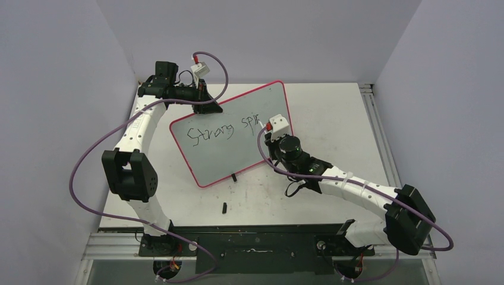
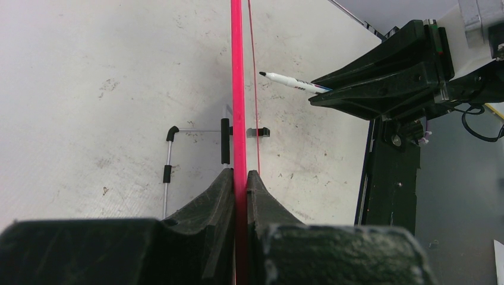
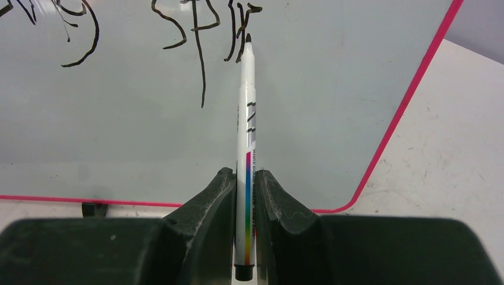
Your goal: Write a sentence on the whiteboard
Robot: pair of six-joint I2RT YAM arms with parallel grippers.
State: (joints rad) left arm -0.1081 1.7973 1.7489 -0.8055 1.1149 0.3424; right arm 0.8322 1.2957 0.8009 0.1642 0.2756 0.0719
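Top external shows the marker's front end sticking out of the right claw (image 3: 245,179) gripping it; left claw (image 2: 239,178) pinches the whiteboard (image 1: 238,155) rim.

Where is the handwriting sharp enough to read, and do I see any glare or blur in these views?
Top external: soft even light, no glare on the whiteboard; the sentence is small but readable. Right wrist: strokes and marker are sharp, the right gripper near the lens slightly soft. Left wrist: board edge-on, no writing shown; the left gripper slightly soft too.
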